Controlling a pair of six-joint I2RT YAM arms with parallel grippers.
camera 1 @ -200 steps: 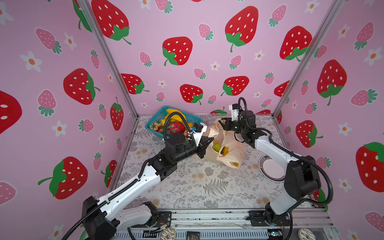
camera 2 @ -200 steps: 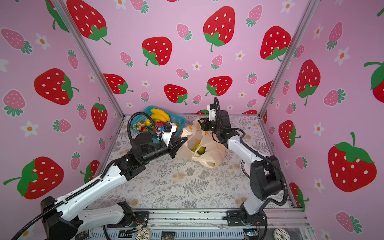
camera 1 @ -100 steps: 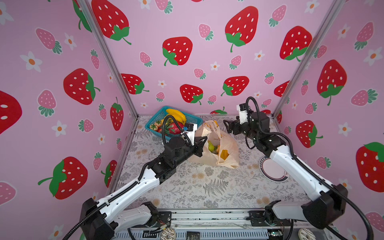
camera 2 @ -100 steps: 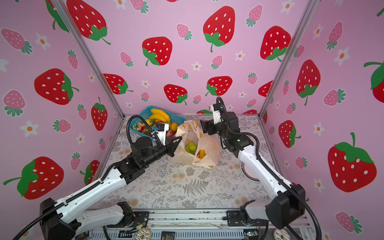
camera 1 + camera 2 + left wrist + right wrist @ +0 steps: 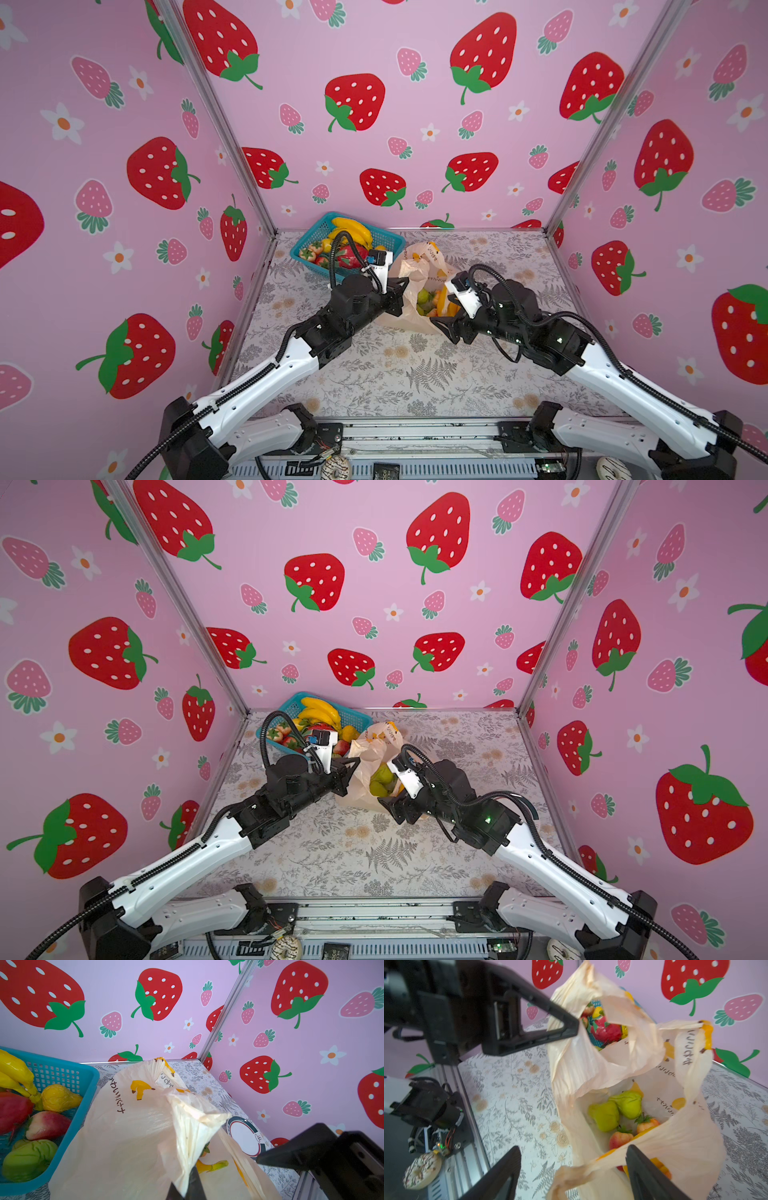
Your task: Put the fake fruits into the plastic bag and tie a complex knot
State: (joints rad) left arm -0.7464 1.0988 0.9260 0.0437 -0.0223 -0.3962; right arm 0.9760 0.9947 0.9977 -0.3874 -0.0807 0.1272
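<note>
My left pincer (image 5: pixel 187 1190) pinches a fold of the thin translucent peach plastic bag (image 5: pixel 124 1136). My right pincer (image 5: pixel 573 1147) gapes wide at its rim. Glossy green plastic pears (image 5: pixel 604 1114) lie inside.

Teal basket (image 5: pixel 62 1073) and its fruits (image 5: pixel 58 1098) partly off-frame

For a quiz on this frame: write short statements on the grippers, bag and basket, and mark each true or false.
1. The left gripper pinches the bag. True.
2. The right gripper is shut on the bag. False: its jaws stand open.
3. Green pears lie in the bag. True.
4. The basket is empty. False: bananas lie in it.
5. The bag is knotted. False: its mouth gapes open.
</note>
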